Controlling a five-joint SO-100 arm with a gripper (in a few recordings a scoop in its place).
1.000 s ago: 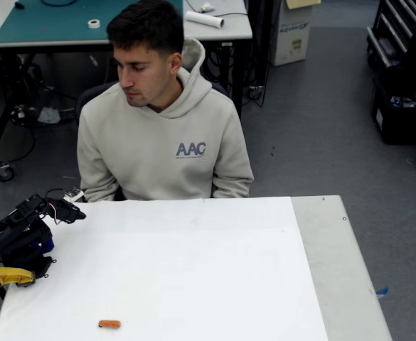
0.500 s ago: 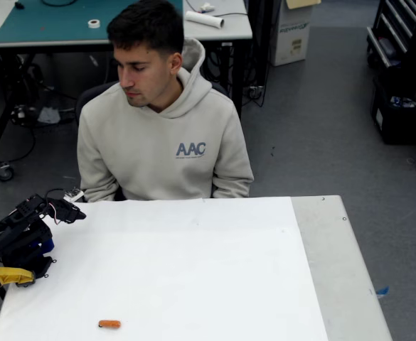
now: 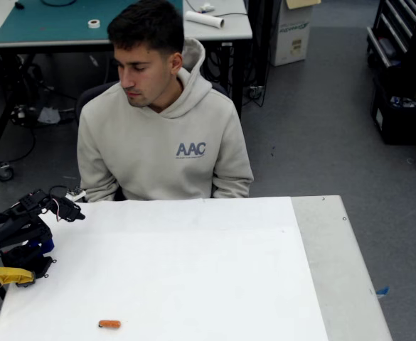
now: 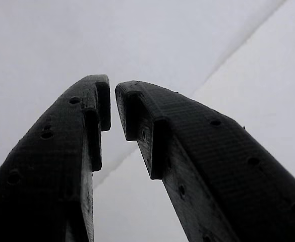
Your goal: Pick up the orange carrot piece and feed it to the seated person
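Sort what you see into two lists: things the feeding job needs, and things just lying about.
Needed:
gripper, nearly closed, empty
orange carrot piece, on white table
seated person

Lying about:
yellow tool handle
tape roll
cardboard box

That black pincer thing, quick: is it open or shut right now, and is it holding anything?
Pincer: nearly shut, only a narrow gap between the tips, and nothing held. The orange carrot piece lies on the white table, apart from it.
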